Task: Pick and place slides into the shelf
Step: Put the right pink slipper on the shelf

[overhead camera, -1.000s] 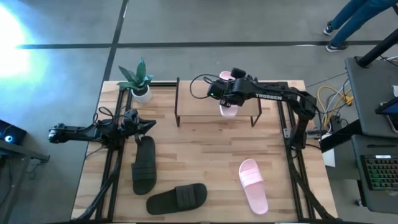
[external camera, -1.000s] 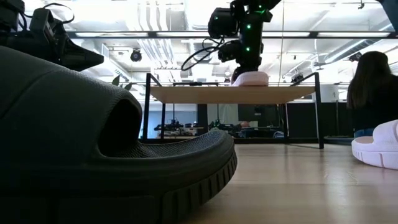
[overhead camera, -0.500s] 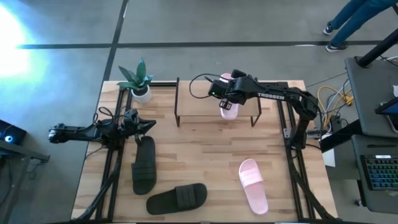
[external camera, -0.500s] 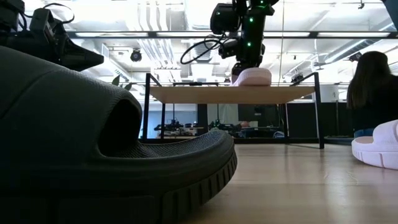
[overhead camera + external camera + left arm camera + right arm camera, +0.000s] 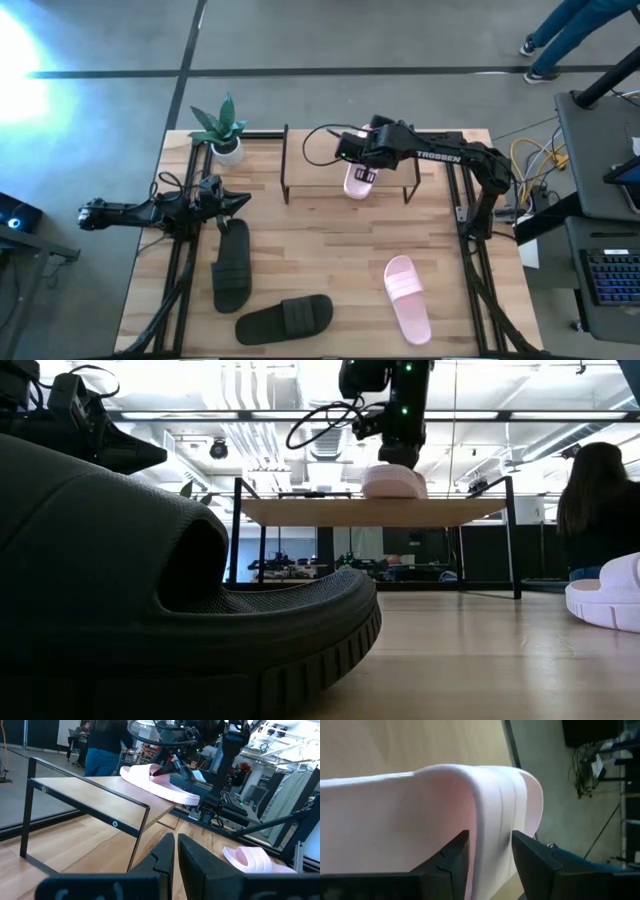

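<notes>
**Pink slide on the shelf top**

On the low shelf point(image 5: 320, 175) with its light wooden board and thin black legs, a pale pink wide-strap slide point(image 5: 357, 180) lies with the right gripper part open at its strap. Near the table's left edge, the left gripper point(image 5: 232, 203) is seen with fingers pressed together. One pink slide point(image 5: 407, 296) and two dark olive-black slides point(image 5: 231, 264) point(image 5: 285, 317) lie on the wooden tabletop point(image 5: 330, 250).

One pale pink slide point(image 5: 357, 180) lies on the shelf point(image 5: 310, 172) top board; another pink slide point(image 5: 407, 297) and two dark slides point(image 5: 232, 264) point(image 5: 285, 318) lie flat on the worktop point(image 5: 330, 250).
</notes>
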`<control>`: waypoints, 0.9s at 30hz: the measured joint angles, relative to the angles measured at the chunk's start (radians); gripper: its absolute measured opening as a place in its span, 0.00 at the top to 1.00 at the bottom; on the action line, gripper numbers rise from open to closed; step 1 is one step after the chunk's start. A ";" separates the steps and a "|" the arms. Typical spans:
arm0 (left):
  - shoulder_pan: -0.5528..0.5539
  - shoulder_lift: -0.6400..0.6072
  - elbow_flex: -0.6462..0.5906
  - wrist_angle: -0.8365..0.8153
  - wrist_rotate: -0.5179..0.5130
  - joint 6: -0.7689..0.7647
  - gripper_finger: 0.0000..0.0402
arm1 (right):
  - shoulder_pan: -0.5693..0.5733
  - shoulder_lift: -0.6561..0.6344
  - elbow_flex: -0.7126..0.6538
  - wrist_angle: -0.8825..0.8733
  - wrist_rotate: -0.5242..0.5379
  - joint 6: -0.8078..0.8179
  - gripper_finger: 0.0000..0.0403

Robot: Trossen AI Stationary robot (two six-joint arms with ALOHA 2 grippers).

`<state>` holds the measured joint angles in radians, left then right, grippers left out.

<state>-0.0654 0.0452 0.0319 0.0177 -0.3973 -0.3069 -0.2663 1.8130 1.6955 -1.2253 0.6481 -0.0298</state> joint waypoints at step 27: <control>0.000 0.000 0.000 0.000 0.000 0.000 0.98 | -0.010 0.003 -0.048 0.139 0.007 -0.367 0.88</control>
<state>-0.0654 0.0456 0.0319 0.0177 -0.3969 -0.3069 -0.2760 1.8160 1.6474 -1.0859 0.6550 -0.3973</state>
